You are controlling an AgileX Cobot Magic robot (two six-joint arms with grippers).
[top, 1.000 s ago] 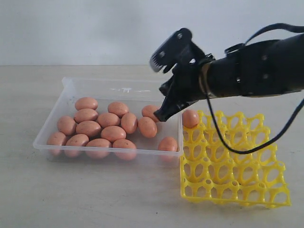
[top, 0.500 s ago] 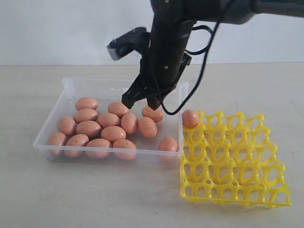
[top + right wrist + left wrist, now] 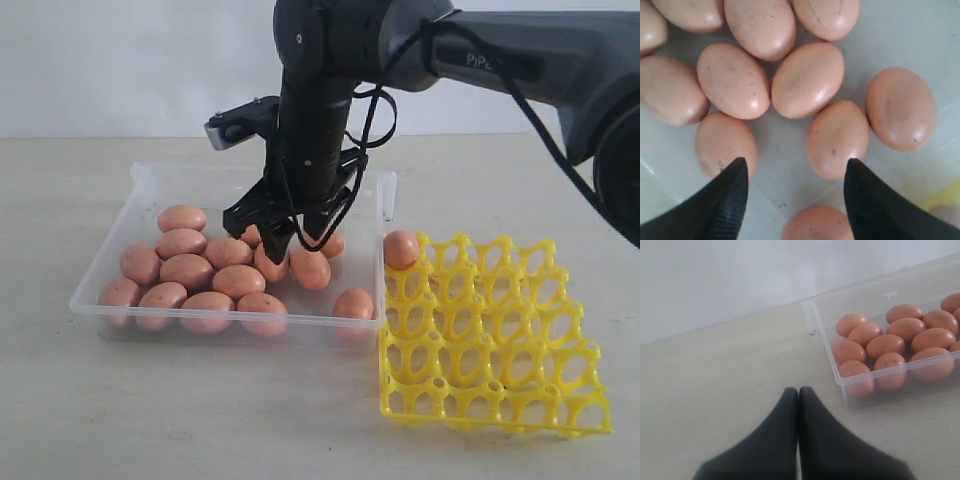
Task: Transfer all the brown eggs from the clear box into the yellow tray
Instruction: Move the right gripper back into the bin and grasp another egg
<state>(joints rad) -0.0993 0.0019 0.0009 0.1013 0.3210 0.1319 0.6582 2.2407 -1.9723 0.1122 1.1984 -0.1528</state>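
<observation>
Right jaws lowered into clear box [image 3: 222, 190], spread wide, brown eggs [image 3: 837, 137] just beside both tips

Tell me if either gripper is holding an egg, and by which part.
Nothing is held. The right gripper is open above the brown eggs in the clear box; the left gripper is shut and empty.

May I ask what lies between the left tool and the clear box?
Nothing but bare tabletop separates the left tool from the clear box, per the left wrist view.
</observation>
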